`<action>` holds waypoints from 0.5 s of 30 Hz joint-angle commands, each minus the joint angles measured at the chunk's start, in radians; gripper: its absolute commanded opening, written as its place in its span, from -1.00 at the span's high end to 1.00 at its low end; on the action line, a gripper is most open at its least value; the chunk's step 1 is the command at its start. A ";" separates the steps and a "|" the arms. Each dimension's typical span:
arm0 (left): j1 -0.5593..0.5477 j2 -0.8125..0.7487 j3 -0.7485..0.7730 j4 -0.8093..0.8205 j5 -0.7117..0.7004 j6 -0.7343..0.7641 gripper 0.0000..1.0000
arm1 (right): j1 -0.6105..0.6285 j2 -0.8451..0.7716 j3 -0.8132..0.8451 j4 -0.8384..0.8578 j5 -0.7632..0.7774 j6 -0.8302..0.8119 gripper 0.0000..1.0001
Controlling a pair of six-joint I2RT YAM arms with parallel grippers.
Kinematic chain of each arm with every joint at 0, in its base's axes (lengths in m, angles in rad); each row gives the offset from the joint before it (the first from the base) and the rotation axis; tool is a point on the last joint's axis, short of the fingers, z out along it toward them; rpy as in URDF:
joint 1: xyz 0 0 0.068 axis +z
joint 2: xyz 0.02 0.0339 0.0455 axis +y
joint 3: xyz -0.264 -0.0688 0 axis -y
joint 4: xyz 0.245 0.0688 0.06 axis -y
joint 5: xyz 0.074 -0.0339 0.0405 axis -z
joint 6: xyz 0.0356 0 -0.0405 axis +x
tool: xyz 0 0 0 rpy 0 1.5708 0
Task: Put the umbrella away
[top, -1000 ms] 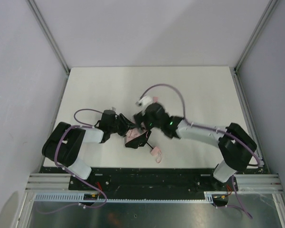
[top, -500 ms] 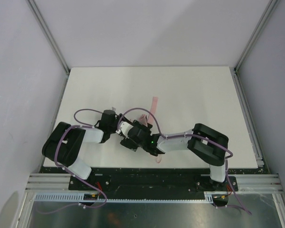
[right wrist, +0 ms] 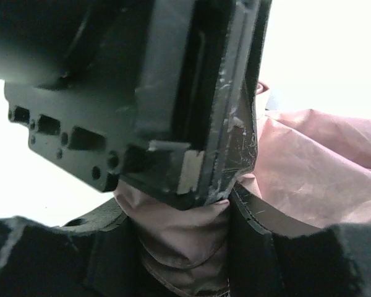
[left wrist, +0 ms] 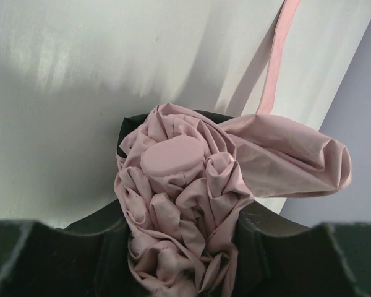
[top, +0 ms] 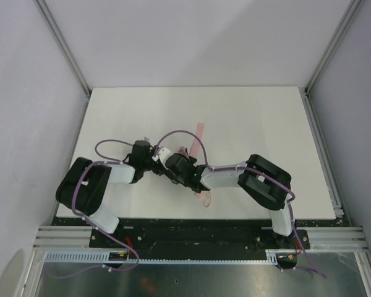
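Note:
The umbrella [top: 185,151] is a bunched pale pink bundle in the middle of the table, mostly hidden under both grippers. My left gripper [top: 156,162] is shut on its gathered fabric [left wrist: 185,204], with the pink end cap [left wrist: 172,154] facing the camera. My right gripper [top: 174,167] comes in from the right and is shut on a fold of the same fabric [right wrist: 185,241], right against the left gripper's black body [right wrist: 142,93]. The pink strap [top: 200,132] lies stretched toward the far side. A pink handle end [top: 205,198] pokes out near the front edge.
The white table [top: 253,117] is walled by grey panels with metal posts at the corners. The right arm's elbow [top: 266,182] is folded close to the near edge. Purple cables loop over both wrists.
The right arm swung in from the right and folded low. Its gripper opened wide, then closed on the umbrella beside the left gripper. The strap stayed stretched toward the far side. The left gripper held still.

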State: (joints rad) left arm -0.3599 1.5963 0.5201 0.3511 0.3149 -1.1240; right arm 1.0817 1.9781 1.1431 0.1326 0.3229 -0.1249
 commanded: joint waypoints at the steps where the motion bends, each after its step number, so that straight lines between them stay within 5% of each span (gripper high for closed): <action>1: -0.011 0.058 0.000 -0.187 0.057 0.148 1.00 | -0.080 0.130 -0.029 -0.232 -0.073 0.112 0.29; 6: -0.012 0.055 0.013 -0.187 0.070 0.166 1.00 | -0.063 0.174 -0.029 -0.237 -0.118 0.175 0.87; 9: -0.012 0.028 0.024 -0.183 0.065 0.190 0.92 | -0.051 0.184 -0.029 -0.240 -0.150 0.207 0.98; 15: 0.014 -0.030 0.041 -0.147 0.086 0.204 -0.15 | -0.060 0.205 -0.036 -0.201 -0.284 0.270 1.00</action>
State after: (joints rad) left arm -0.3382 1.6135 0.5762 0.2935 0.3191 -1.0500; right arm 1.0477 2.0266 1.1809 0.1345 0.2581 0.0231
